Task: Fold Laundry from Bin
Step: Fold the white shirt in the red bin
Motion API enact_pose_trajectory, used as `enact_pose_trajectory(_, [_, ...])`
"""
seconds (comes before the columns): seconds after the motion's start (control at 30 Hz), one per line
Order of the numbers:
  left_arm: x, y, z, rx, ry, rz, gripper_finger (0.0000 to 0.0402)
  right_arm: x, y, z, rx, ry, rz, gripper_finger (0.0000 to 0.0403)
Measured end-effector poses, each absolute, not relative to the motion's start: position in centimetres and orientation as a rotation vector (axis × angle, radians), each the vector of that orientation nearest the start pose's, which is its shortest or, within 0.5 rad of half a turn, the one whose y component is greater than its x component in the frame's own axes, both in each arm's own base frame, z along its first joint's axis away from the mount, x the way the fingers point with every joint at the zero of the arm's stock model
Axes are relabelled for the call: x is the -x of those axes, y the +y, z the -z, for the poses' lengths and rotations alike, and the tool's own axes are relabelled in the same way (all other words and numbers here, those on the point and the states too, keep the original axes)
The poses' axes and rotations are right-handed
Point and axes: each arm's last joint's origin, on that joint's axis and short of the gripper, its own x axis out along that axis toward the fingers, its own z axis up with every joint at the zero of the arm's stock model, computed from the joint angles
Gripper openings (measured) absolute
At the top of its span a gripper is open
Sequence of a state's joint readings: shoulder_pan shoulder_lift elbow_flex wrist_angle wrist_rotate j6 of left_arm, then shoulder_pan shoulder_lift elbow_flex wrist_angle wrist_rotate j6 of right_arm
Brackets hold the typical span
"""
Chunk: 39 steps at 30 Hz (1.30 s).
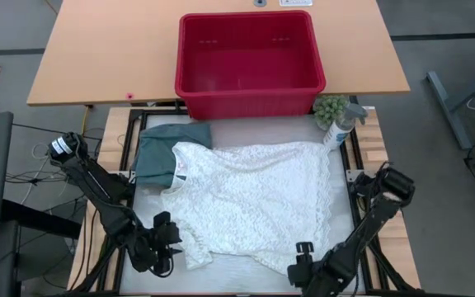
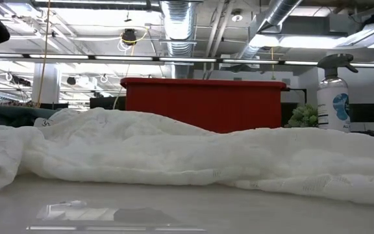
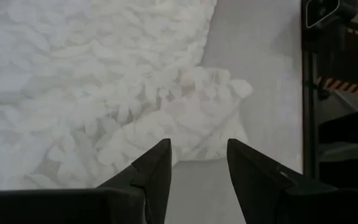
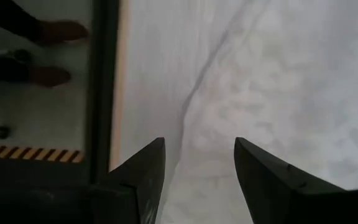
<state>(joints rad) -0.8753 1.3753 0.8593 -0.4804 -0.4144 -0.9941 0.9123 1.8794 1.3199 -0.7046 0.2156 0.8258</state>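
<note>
A white lace garment lies spread across the work table; it also fills the low view. A dark teal garment lies folded at the far left, partly under the white one's collar. The red bin stands beyond the table's far edge, and no laundry shows inside it. My left gripper hovers open at the near left, and its wrist view looks onto the garment's bunched near-left sleeve. My right gripper hovers open over the garment's near right hem.
A spray bottle and a small green plant stand at the table's far right corner. The black table frame runs along the edge beside my right gripper. A person's shoes show on the floor beyond it.
</note>
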Motion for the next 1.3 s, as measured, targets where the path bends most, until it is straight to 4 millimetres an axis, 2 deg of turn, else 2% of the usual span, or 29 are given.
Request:
enact_pose_trajectory(0.13, [-17.9, -19.6, -20.9, 0.238, 0.912, 0.013, 0.0144, -22.9, 29.5, -16.4, -0.021, 1.264, -0.088, 0.0214])
enact_pose_trajectory(0.27, [-18.0, -20.2, -19.7, 0.131, 1.000, 0.112, 0.0144, -22.8, 29.8, -15.5, -0.020, 1.294, -0.085, 0.0214])
enact_pose_trajectory(0.4, [-17.9, -20.3, -18.6, 0.060, 1.078, 0.141, 0.0144, -22.8, 29.7, -15.5, -0.021, 1.300, -0.088, 0.0214])
enact_pose_trajectory(0.6, [-17.9, -19.8, -16.6, -0.099, 1.112, -0.010, 0.0144, -22.8, 29.7, -15.4, -0.036, 1.310, -0.080, 0.0214])
enact_pose_trajectory(0.77, [-18.5, -20.8, -14.7, -0.162, 1.164, 0.089, 0.0144, -22.5, 29.9, -15.4, -0.050, 1.327, -0.085, 0.0214])
enact_pose_trajectory(0.9, [-18.7, -21.1, -14.2, -0.174, 1.164, 0.117, 0.0144, -22.3, 29.8, -15.4, -0.035, 1.347, -0.084, 0.0214])
enact_pose_trajectory(1.03, [-19.0, -20.8, -14.3, -0.182, 1.115, 0.042, 0.0144, -22.2, 29.8, -15.4, -0.026, 1.356, -0.077, 0.0212])
enact_pose_trajectory(1.17, [-19.7, -20.2, -14.3, -0.129, 1.104, -0.026, 0.0139, -21.8, 29.2, -15.3, -0.024, 1.401, -0.002, 0.0184])
enact_pose_trajectory(1.3, [-20.5, -19.4, -14.2, -0.038, 1.127, -0.078, 0.0093, -21.4, 28.7, -15.3, -0.027, 1.455, 0.055, 0.0129])
